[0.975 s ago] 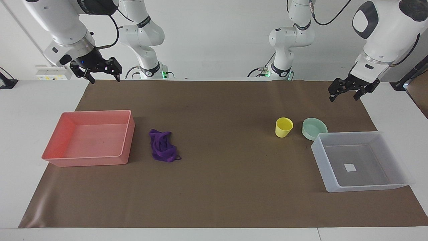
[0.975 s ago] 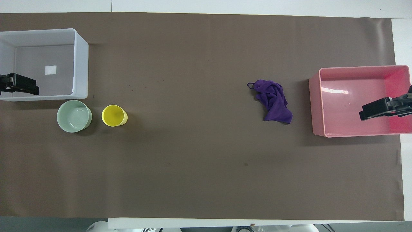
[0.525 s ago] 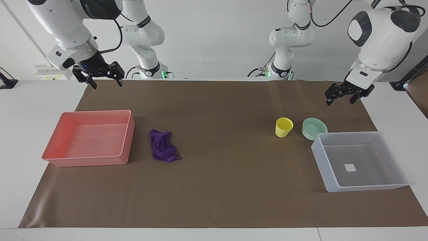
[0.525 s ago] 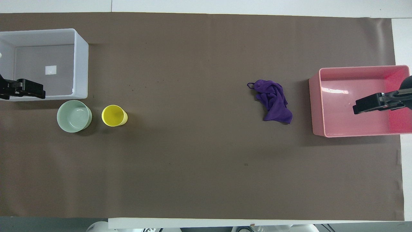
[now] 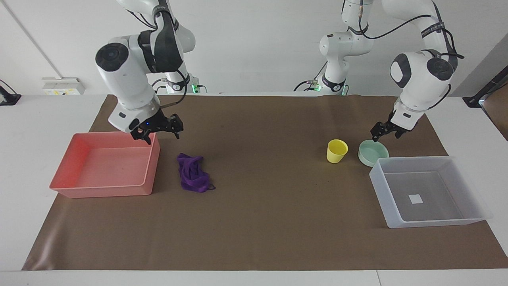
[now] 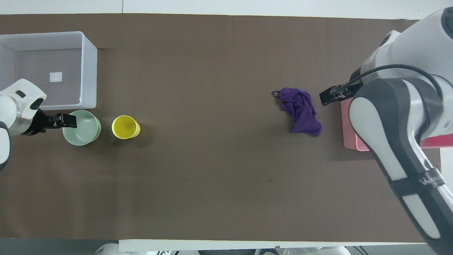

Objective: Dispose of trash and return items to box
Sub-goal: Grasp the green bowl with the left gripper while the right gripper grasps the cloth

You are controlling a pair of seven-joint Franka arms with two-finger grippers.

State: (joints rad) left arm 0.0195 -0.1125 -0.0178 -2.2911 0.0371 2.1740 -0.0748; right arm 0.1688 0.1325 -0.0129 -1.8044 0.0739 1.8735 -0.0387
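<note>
The purple cloth lies crumpled on the brown mat beside the pink tray. My right gripper is open and empty, raised over the tray's corner next to the cloth. The yellow cup stands upright beside the mint-green bowl. The translucent box with a white sticker sits empty, touching the bowl and farther from the robots. My left gripper is open, low over the bowl's rim.
The brown mat covers most of the white table. The right arm's large links hang over the pink tray and hide most of it in the overhead view.
Both arms have swung in from the table's ends and come down: the right gripper to the tray's corner by the cloth, the left gripper to the bowl's rim. No object has moved.
</note>
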